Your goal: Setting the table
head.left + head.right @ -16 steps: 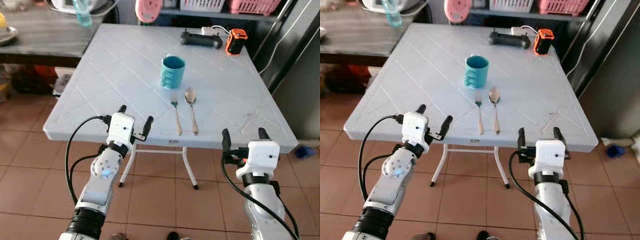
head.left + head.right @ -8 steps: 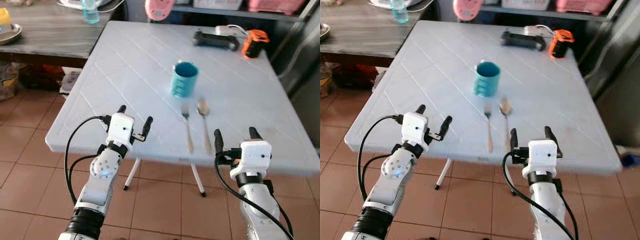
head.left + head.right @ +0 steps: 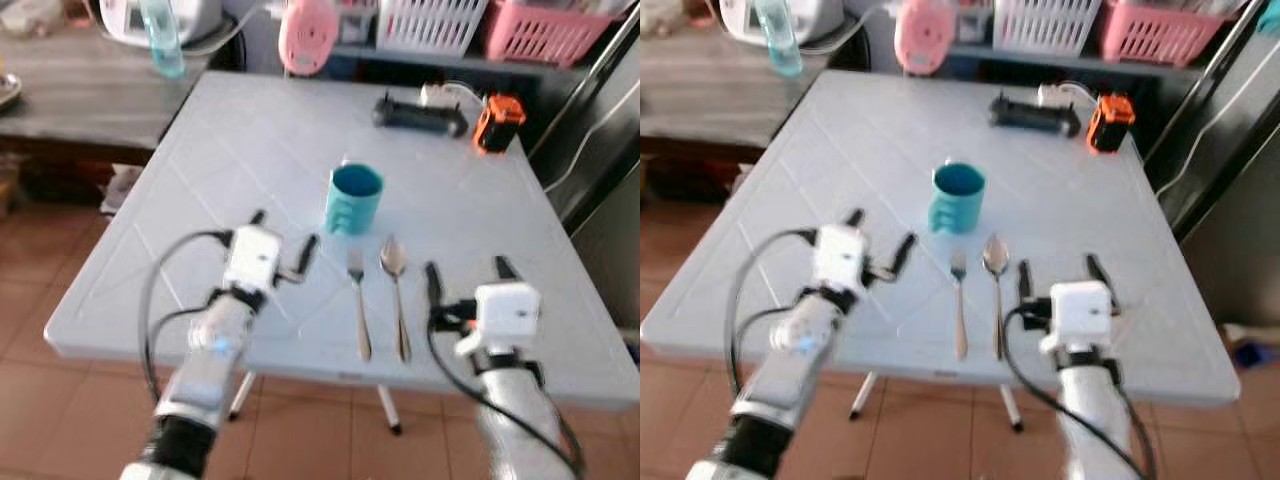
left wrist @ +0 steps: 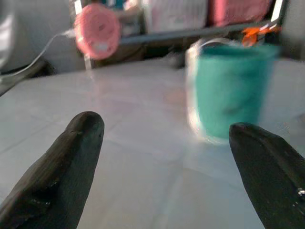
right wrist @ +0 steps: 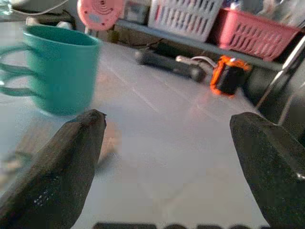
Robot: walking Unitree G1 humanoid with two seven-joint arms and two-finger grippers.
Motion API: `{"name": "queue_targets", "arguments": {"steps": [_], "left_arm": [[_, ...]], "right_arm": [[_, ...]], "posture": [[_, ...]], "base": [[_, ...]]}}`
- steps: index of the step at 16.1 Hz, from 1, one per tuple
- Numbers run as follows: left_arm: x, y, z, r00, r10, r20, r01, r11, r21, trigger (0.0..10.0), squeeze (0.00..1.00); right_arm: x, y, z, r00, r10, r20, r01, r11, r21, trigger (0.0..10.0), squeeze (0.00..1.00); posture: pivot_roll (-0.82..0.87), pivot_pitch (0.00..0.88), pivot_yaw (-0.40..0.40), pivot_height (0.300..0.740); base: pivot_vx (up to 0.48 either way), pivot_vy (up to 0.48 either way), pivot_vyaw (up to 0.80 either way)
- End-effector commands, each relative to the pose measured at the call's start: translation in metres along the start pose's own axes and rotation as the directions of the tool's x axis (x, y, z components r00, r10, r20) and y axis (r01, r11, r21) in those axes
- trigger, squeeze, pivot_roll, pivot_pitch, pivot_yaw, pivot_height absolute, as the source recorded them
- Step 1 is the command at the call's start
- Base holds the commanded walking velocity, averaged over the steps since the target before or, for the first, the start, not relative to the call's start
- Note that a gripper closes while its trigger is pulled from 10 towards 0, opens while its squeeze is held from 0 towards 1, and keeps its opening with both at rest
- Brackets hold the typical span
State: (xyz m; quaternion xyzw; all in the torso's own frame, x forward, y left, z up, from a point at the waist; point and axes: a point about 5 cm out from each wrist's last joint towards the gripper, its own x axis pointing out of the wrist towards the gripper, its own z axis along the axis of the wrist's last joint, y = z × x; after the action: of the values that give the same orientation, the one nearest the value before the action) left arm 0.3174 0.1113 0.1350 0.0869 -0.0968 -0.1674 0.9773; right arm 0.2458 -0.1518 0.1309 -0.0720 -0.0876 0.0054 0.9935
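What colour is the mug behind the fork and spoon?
Teal; the mug shows best in the right eye view.

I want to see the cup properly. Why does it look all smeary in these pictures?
Left wrist view: the teal cup is streaked by motion blur. Right wrist view: its edges smear too. Left eye view: the whole scene is soft, the left gripper most; the fork and spoon stay recognisable.

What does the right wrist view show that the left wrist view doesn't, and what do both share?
Right wrist view alone: a black controller and the spoon's bowl beside the open right pincer.

Left wrist view alone: the open left pincer.

Both: the teal mug, white table, pink fan, orange device, white basket and pink basket.
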Motion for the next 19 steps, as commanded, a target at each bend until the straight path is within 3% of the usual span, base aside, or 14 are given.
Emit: {"name": "queue_targets", "arguments": {"steps": [1,6,10,14,19], "left_arm": [[-0.005,0.0,-0.007,0.999,0.007,-0.034,-0.007,1.0,-0.006,10.0,0.0],[-0.014,0.013,-0.011,0.998,0.017,-0.058,-0.015,0.999,0.032,10.0,0.0],[-0.03,0.036,-0.017,0.994,0.021,-0.103,-0.013,0.997,0.081,10.0,0.0],[-0.043,0.036,-0.02,0.984,-0.114,-0.136,0.124,0.99,0.07,10.0,0.0],[-0.043,0.027,-0.019,0.967,-0.206,-0.151,0.214,0.976,0.035,10.0,0.0]], "right_arm": [[-0.003,0.0,-0.001,1.0,0.003,-0.008,-0.003,1.0,-0.006,10.0,0.0],[-0.006,0.01,0.002,0.999,0.042,-0.003,-0.041,0.999,0.031,10.0,0.0],[-0.005,0.037,0.009,0.98,0.198,-0.004,-0.194,0.966,0.169,10.0,0.0],[-0.009,0.044,-0.001,0.961,0.268,-0.072,-0.242,0.937,0.253,10.0,0.0],[-0.017,0.056,-0.016,0.941,0.288,-0.178,-0.227,0.927,0.299,10.0,0.0]], "posture": [[0.18,0.152,-0.048,0.74],[0.19,0.153,-0.046,0.74],[0.21,0.157,-0.052,0.74],[0.22,0.171,-0.041,0.74],[0.2,0.203,-0.017,0.74]], "base": [[0.0,0.0,0.0],[0.0,0.0,0.0],[0.0,0.0,0.0],[0.0,0.0,0.0],[0.0,0.0,0.0]]}}
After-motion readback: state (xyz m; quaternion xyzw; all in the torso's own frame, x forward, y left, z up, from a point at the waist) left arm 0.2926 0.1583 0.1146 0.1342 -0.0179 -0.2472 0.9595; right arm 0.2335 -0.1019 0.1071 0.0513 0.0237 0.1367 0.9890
